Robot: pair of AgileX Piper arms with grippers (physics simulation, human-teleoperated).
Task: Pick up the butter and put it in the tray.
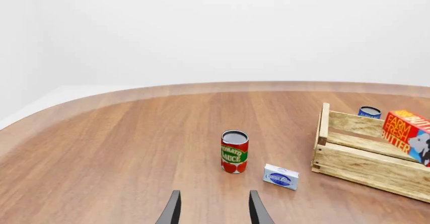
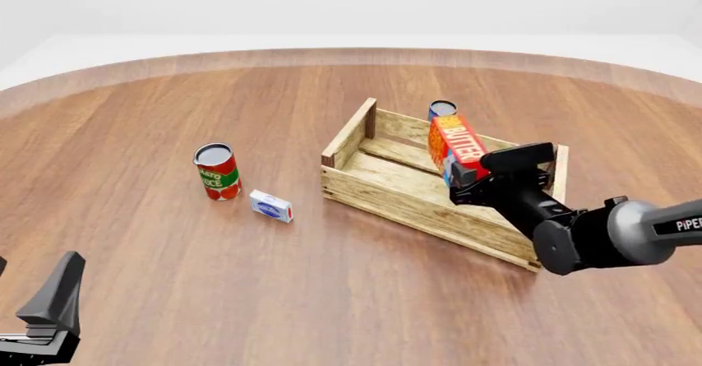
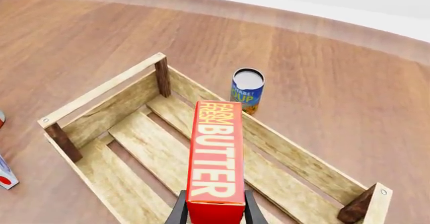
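Lighting bright and even across all three views, diffuse, no single source evident. White surroundings wash out to near blank. Table [image 2: 164,243] shows a soft sheen, no hard glare. Shadows faint and short: a slight dark patch at the foot of the tomato can [image 2: 217,171] and along the base of the tray [image 2: 417,208]. Everything sharp edge to edge, no blur, no grain, no visible bending at the frame borders. Lettering on the butter [image 3: 216,153] reads crisply.

Pale rough-sawn wooden tray [image 2: 348,140] (slatted), smooth printed-card butter [image 3: 216,153], on a satin-finished wood-grain table [image 2: 164,119].
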